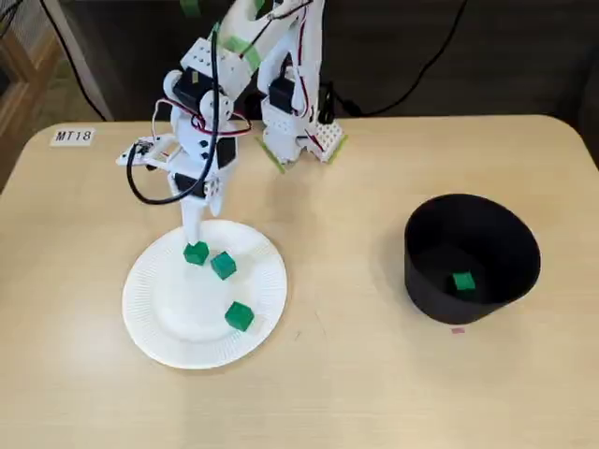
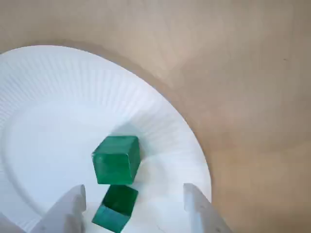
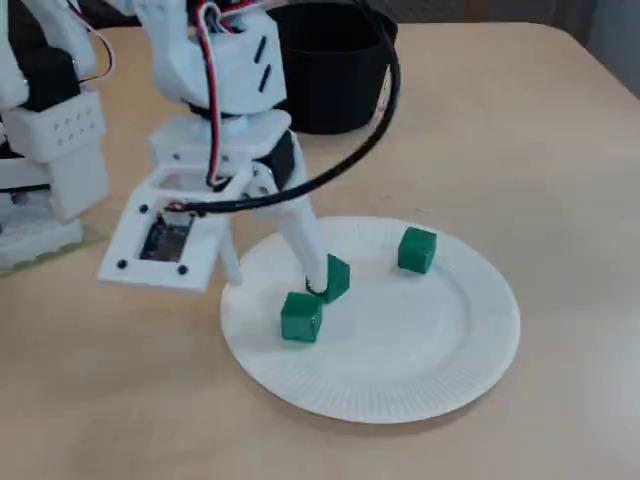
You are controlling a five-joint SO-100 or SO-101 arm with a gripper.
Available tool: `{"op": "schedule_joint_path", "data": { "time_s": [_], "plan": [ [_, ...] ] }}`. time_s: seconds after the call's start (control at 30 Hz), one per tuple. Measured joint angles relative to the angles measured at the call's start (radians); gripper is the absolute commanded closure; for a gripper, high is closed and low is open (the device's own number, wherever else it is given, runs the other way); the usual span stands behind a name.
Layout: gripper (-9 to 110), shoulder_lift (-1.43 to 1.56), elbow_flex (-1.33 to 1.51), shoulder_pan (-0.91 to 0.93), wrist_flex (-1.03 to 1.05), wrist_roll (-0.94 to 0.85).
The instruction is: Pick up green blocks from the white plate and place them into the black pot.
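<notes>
Ribbed paper plate, glossy green blocks, matt wood-look table.

Only thing you can actually read is a small white paper label stuck on the light wooden worktop, far left corner in a fixed view. It says "MT18". The tiny pink sticker just beside the black round pot is too small to read.

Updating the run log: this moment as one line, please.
gripper: open, low over white plate, straddling one green block | plate: three green blocks | black pot: fourth block inside
</notes>
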Motion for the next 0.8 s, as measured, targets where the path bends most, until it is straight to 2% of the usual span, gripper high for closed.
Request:
{"op": "schedule_joint_path", "data": {
  "time_s": [0.47, 0.6, 0.73, 0.8],
  "plan": [
    [74, -0.245, -0.155, -0.011, -0.009, -0.003],
    [84, -0.278, -0.169, -0.028, -0.044, 0.009],
    [103, -0.308, -0.184, -0.046, -0.101, 0.035],
    [104, -0.330, -0.204, -0.054, -0.121, 0.043]
  ]
}}
